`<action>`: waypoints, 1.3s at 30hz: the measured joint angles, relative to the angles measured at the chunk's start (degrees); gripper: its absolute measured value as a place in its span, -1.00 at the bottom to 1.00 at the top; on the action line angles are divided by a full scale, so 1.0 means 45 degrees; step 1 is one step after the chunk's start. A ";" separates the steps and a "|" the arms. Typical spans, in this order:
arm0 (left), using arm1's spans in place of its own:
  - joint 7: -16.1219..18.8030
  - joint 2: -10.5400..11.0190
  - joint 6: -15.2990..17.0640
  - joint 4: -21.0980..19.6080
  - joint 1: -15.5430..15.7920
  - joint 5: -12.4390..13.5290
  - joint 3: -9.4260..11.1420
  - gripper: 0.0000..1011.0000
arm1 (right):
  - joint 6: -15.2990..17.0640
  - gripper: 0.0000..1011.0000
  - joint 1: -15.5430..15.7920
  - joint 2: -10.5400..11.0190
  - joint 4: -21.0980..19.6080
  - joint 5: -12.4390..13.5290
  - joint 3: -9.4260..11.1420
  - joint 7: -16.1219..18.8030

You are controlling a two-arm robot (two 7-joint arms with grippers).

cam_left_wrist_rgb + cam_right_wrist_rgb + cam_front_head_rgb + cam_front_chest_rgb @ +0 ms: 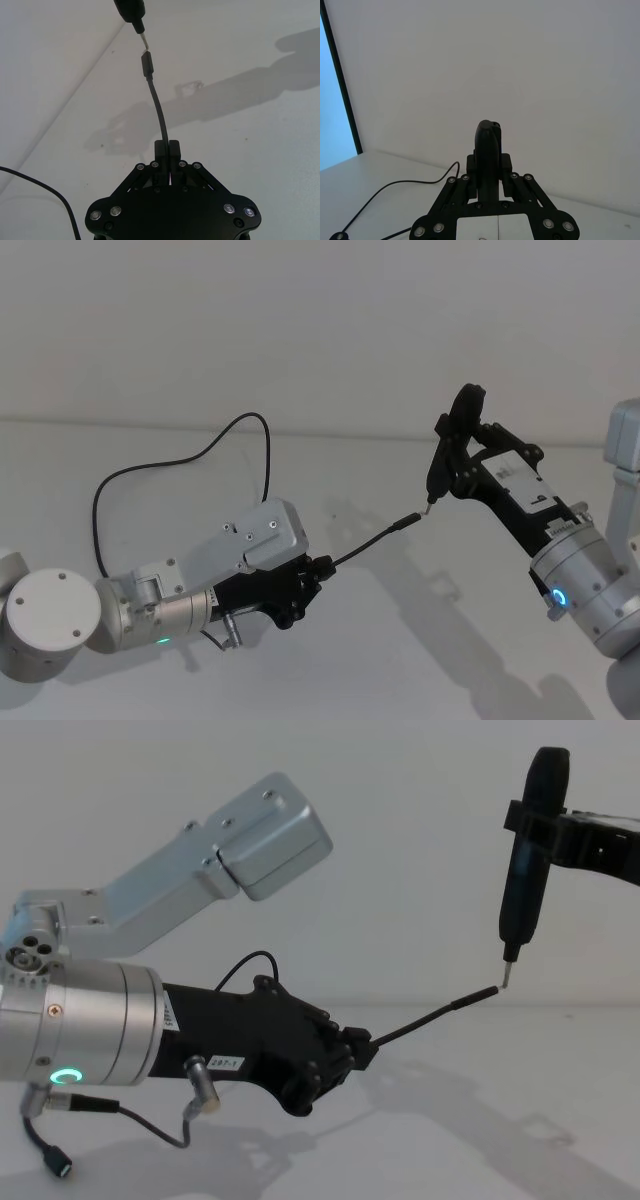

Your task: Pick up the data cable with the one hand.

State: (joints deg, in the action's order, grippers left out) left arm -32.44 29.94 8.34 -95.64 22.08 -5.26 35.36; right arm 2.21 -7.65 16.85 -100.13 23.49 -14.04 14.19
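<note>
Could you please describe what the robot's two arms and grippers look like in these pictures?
Both arms are thick silver cylinders with glowing ring lights, green on the left, blue on the right. The left gripper and right gripper are black, angular linkages with silver screws. White labels mark both. A short dark wire dangles under the left arm.

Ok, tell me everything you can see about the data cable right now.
The data cable is a thin black cord, rubbery-looking, ending in a slim straight plug with a small metal tip. The left gripper is shut on it well back from the plug end, holding that end raised off the white table, angled up at the pen-shaped tool held in the right gripper. The slack loops away behind the left arm.
</note>
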 joint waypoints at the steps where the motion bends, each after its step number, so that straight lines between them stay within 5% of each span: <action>1: 0.0000 0.0000 0.0000 0.0000 0.0000 0.0000 0.0000 -0.91 | -0.0002 -0.47 -0.0008 -0.0001 0.0008 -0.0006 0.0002 0.0006; 39: 0.0000 0.0000 0.0000 0.0000 0.0000 0.0000 0.0001 -0.91 | 0.0034 -0.47 -0.0012 0.0027 0.0010 -0.0054 0.0041 0.0105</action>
State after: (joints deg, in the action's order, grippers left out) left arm -32.43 29.94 8.34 -95.64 22.08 -5.26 35.36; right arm 2.36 -7.71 16.97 -100.08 23.25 -13.85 14.66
